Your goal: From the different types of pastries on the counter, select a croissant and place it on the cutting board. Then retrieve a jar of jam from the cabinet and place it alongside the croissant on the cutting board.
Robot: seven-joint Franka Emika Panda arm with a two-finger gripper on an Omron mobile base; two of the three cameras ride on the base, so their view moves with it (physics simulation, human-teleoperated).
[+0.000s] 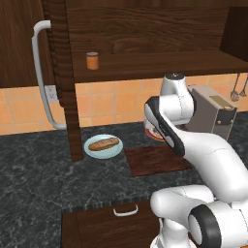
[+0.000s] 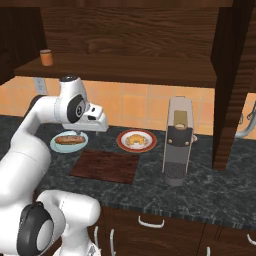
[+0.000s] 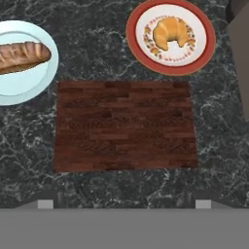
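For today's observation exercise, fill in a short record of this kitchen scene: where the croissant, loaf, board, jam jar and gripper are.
croissant: on red-rimmed plate, behind board
loaf: on pale blue plate, left of board
board: bare, flat on counter
jar: upright on cabinet shelf, door open
gripper: open, holding nothing, above board's near edge
coffee machine: right of the plates

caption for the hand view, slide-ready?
Open fingers above bare cutting board; croissant on red-rimmed plate, baguette loaf on blue plate.
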